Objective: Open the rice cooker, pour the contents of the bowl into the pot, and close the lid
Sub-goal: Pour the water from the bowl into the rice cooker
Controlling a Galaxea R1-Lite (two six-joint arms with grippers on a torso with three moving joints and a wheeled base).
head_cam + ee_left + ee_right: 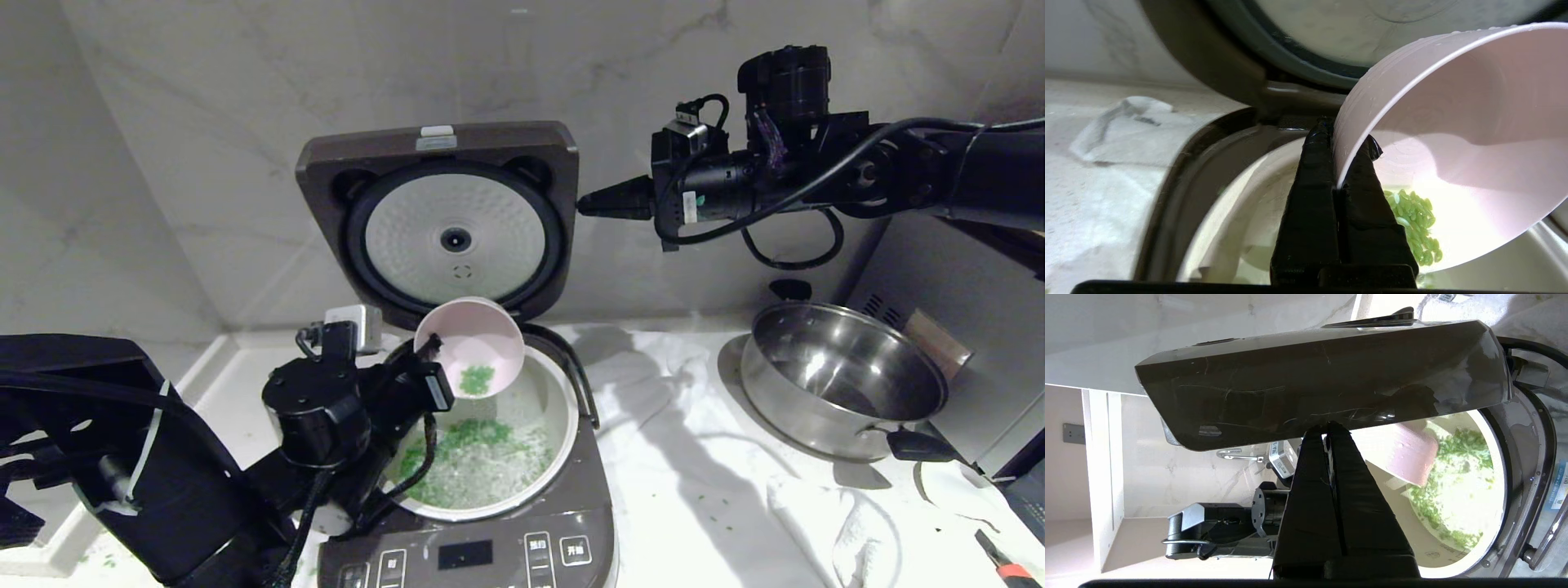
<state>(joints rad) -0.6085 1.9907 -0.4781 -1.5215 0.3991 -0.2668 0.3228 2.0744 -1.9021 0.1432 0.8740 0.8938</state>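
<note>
Your left gripper [429, 359] is clamped tight on the rim of the pink bowl [473, 343], tipped steeply over the pot [563, 408] in the rice cooker [588, 506]; a few green bits [476, 379] cling inside the bowl, and many more lie in the pot; your right gripper [584, 204], fingers pressed together and empty, touches the raised lid's [326, 180] edge; a steel pan [845, 380] sits well to the right.
</note>
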